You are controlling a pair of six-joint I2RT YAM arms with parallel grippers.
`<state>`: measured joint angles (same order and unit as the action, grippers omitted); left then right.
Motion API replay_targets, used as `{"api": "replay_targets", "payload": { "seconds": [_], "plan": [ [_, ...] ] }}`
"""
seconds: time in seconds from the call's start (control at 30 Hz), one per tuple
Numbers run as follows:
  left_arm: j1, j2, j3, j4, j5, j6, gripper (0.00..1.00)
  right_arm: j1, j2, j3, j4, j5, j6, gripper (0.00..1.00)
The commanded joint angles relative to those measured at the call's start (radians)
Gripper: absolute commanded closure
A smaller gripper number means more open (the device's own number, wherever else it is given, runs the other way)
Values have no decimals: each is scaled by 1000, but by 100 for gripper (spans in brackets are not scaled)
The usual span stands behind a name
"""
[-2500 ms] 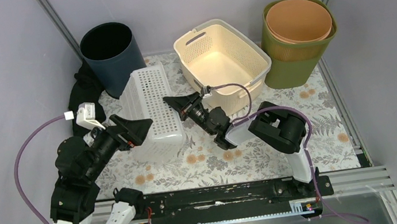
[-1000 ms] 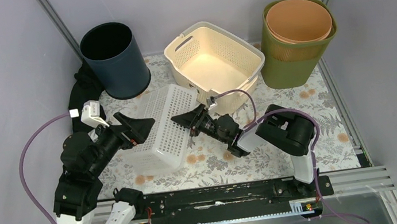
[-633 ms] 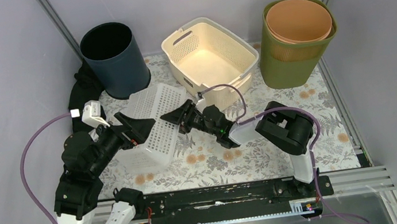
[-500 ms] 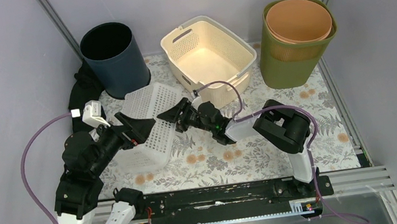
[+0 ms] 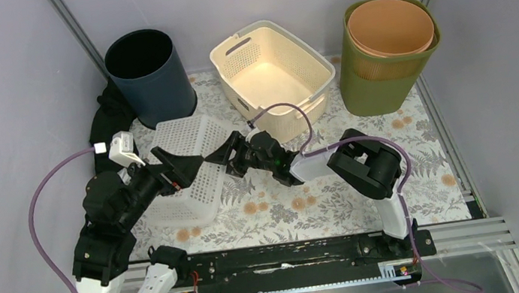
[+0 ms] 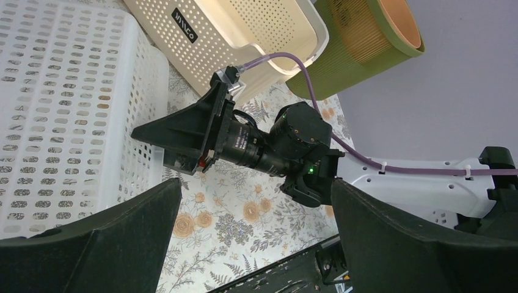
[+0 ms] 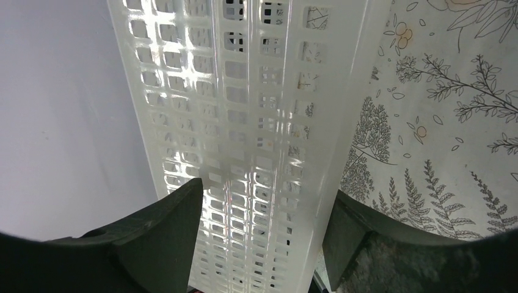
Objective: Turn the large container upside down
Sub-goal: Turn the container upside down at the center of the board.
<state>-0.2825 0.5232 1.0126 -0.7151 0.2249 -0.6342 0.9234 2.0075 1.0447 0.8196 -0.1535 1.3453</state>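
Right gripper (image 5: 214,156) is straddling one wall of the white basket (image 5: 183,137) (clamped or loosened: cannot tell), seemingly lying mouth-down beside the agape left gripper (image 6: 255,183); backing out straight should avoid dragging it.

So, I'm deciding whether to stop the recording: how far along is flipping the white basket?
Mostly done: the white basket appears to lie base-up, open side toward the floral mat. In hand: the right gripper has its fingers either side of one basket wall; whether they clamp it is unclear. The left gripper hangs open beside it, holding nothing. Left: let go, pull both arms clear, check the rim sits flat.
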Motion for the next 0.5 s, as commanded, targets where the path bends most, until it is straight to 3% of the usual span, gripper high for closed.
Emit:
{"api": "replay_targets", "payload": {
  "seconds": [0.0,0.47],
  "plan": [
    [-3,-4,-6,43,10,4,0,-4,63,22,-131,-23,-47,29],
    [-4,-5,-14,45,8,5,0,-10,133,19,-77,-20,-32,26]
  ]
}}
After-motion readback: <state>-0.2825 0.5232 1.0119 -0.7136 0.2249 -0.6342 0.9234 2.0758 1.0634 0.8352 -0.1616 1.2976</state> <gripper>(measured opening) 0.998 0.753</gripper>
